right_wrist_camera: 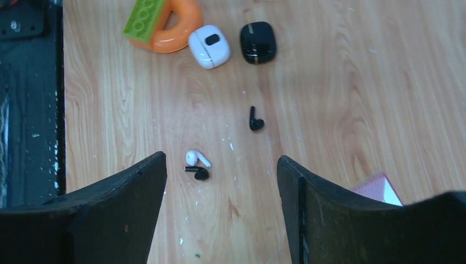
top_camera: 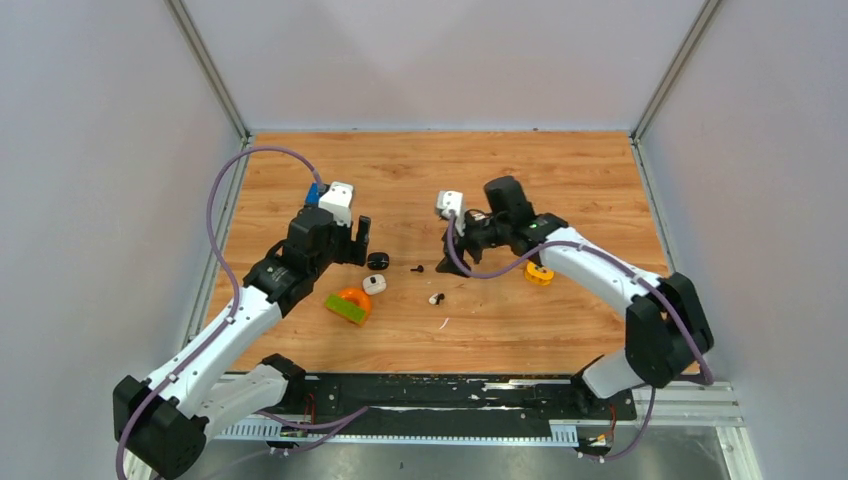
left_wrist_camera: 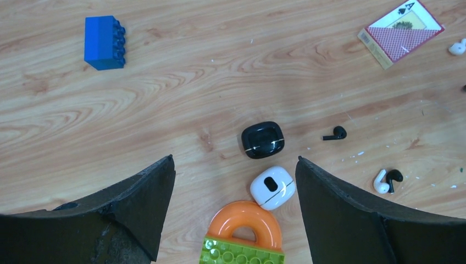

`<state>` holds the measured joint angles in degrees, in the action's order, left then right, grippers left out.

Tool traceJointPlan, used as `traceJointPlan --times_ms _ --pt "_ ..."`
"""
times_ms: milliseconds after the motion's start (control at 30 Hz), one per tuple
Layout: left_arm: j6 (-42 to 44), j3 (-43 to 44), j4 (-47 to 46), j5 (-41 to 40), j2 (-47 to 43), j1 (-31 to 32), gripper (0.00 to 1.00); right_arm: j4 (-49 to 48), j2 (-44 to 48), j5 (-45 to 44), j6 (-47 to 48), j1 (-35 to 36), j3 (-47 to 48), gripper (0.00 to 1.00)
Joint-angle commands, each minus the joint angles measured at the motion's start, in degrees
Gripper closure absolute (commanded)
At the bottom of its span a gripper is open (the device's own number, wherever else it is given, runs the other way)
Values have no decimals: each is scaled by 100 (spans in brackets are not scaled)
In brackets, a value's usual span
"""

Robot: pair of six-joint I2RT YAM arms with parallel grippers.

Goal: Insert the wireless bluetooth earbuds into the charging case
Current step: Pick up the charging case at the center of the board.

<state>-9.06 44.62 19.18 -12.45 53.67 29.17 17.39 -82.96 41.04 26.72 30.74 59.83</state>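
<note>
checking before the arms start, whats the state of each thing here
left end effector: open, empty
right end effector: open, empty
black case: looks shut
white case: looks shut
black bud: loose, alone
other black bud: loose, touching white bud

1. In the left wrist view, the bottom edge cut off the orange ring (left_wrist_camera: 244, 217) and its green block (left_wrist_camera: 242, 254).
2. A small white thing (left_wrist_camera: 458, 48) ran off the right edge, and what it was could not be told.
3. In the right wrist view, the red card box (right_wrist_camera: 378, 186) sat mostly hidden behind the right gripper (right_wrist_camera: 221, 159).
4. From above, the lone black earbud (top_camera: 417, 268) was too small to show any detail.
</note>
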Motion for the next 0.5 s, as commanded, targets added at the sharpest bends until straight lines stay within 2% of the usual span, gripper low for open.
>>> traceJointPlan --times_ms 0,100,167,467 --pt "-47 320 182 -52 75 1 13 165 -775 295 1578 377 498 32" --pt "-88 287 200 -478 -7 1 12 44 -1512 475 1636 547 1009 42" --pt "-140 284 205 -767 -38 1 12 93 -2028 472 1606 695 1469 45" --pt "-422 292 279 -1508 -124 1 8 612 -3452 310 2139 1270 2830 43"
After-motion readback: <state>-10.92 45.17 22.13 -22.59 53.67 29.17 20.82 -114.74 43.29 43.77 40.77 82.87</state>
